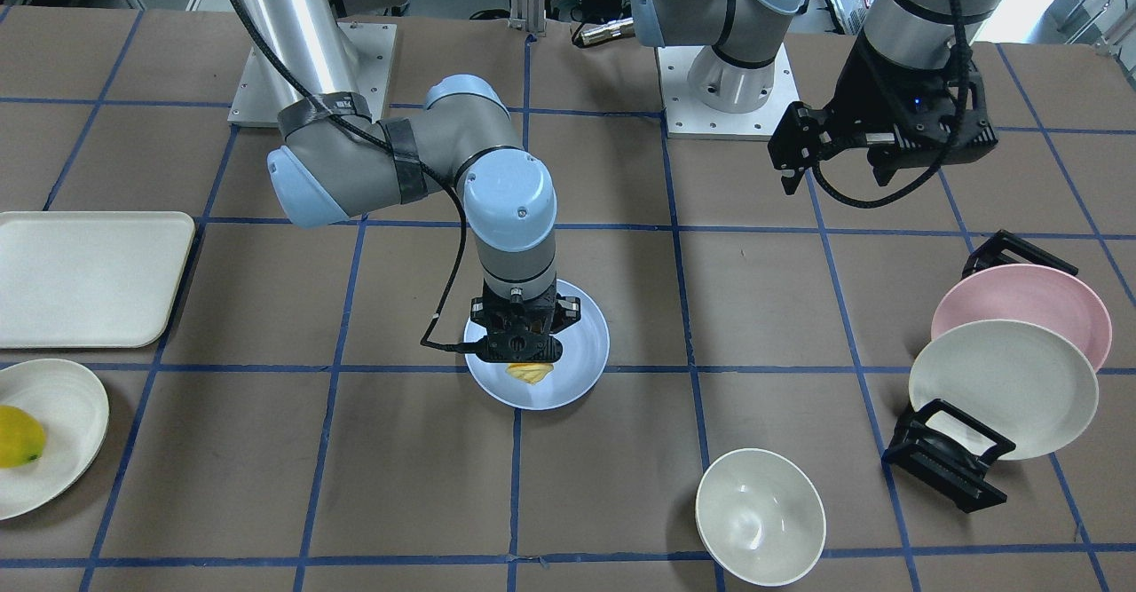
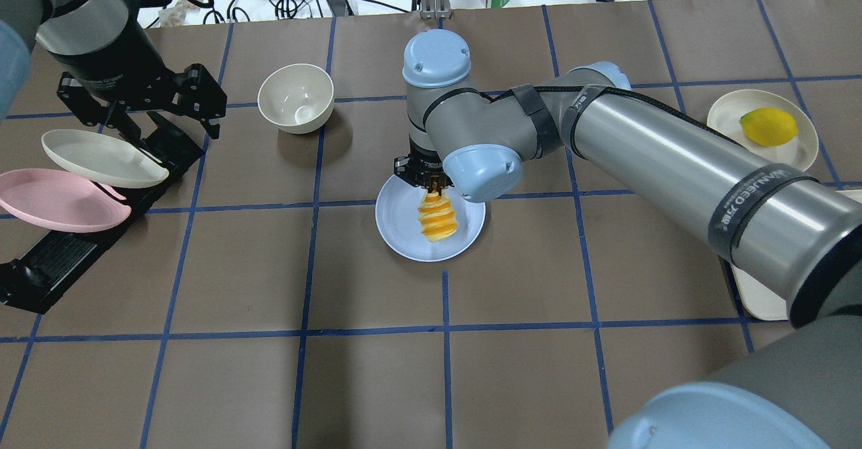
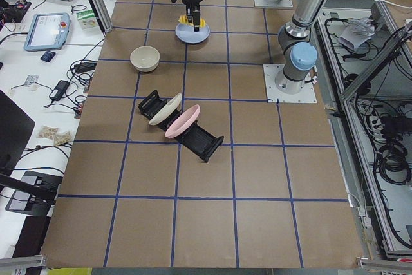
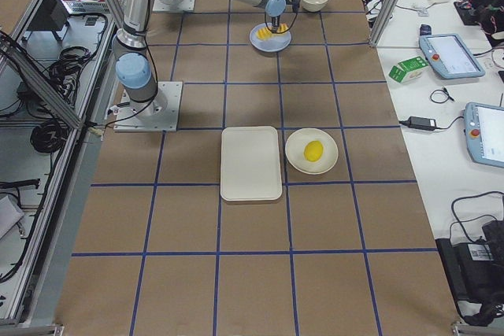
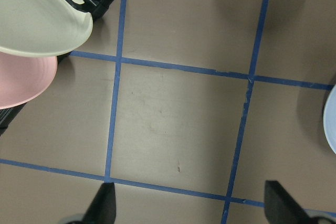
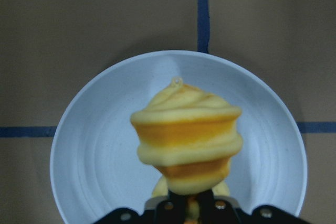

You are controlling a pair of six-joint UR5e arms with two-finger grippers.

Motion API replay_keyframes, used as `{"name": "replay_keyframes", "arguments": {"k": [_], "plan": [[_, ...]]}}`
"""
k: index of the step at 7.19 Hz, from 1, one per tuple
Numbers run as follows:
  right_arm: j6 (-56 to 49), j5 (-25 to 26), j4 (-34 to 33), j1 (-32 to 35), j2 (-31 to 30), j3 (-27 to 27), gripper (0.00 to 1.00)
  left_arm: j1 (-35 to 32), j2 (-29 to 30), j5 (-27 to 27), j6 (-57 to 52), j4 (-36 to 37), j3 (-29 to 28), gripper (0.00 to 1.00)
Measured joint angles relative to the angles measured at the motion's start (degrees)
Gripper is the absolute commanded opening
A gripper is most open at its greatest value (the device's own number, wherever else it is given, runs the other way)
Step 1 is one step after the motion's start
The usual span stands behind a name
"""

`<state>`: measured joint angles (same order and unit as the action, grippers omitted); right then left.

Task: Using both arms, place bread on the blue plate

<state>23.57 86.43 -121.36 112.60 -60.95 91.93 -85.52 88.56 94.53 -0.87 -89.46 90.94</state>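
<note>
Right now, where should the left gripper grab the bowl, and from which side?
Take the bowl by its rim, probably from straight above, one finger inside and one outside. It stands upright and empty with a thin wall, and its round body looks too wide to span.

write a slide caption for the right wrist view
Right gripper holding the bread around its middle, blue plate beneath it

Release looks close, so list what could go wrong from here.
1. The right end effector grips the ridged golden-orange bread loaf around its middle over the round pale-blue plate; released, it may topple or roll toward the rim.
2. The open left end effector hangs near the cream plate and pink plate in the black rack; a careless swing could knock them.
</note>
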Motion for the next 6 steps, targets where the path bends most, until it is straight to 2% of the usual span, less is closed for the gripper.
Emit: {"name": "replay_keyframes", "arguments": {"k": [1,2,4,6], "plan": [[-0.1,0.0,-0.6,0.1,0.9,0.0,0.23,-0.4,0.1,-1.0,-0.3,1.6,0.2,1.00],[-0.1,0.0,-0.7,0.1,1.4,0.0,0.68,-0.4,0.0,-2.5,-1.3,3.0,0.5,1.00],[-0.1,-0.4,-0.7,0.2,1.7,0.1,0.91,-0.3,-0.5,-4.8,-3.3,4.0,1.4,1.00],[0.0,-1.1,-0.7,0.2,1.5,0.0,1.00,-0.4,-1.0,-6.9,-3.3,3.8,2.1,1.00]]}}
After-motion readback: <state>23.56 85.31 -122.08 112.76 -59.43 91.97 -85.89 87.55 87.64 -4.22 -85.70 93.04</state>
